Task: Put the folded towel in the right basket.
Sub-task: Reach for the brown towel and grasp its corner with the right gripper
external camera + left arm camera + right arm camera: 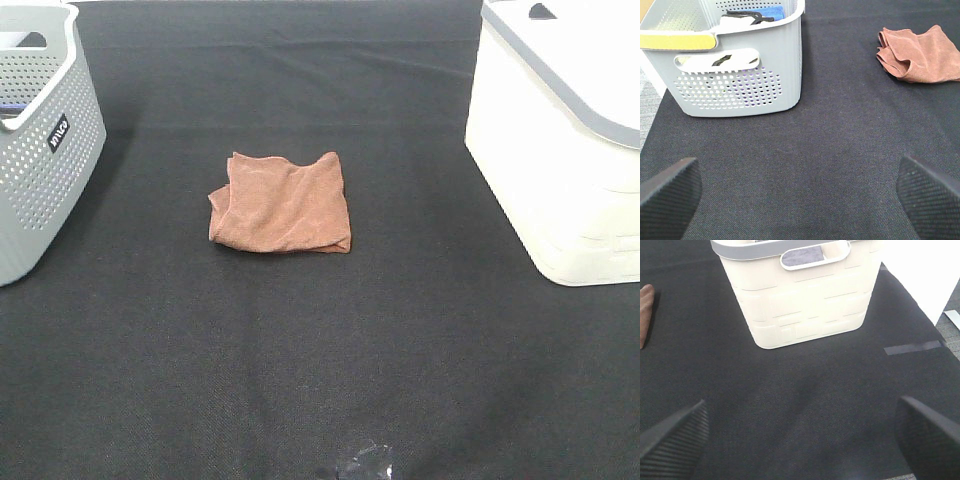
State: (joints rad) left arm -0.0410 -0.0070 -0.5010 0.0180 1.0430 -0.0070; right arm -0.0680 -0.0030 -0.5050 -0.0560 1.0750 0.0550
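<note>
2 spread wide: left gripper (800, 200), right gripper (800, 440). Folded towel (282, 203) on black cloth (320, 350), between grey basket (45, 170), cream basket (540, 180).

A lab-style test bench is suggested rather than a home. The surface (320, 370) is draped in plain black cloth. A grey perforated basket (40, 170) and a cream basket (560, 170) are set at its sides (laundry props, apparently). A strip of tape (912, 347) is stuck to the cloth, and grey ribbed flooring (649, 105) is seen beyond.
</note>
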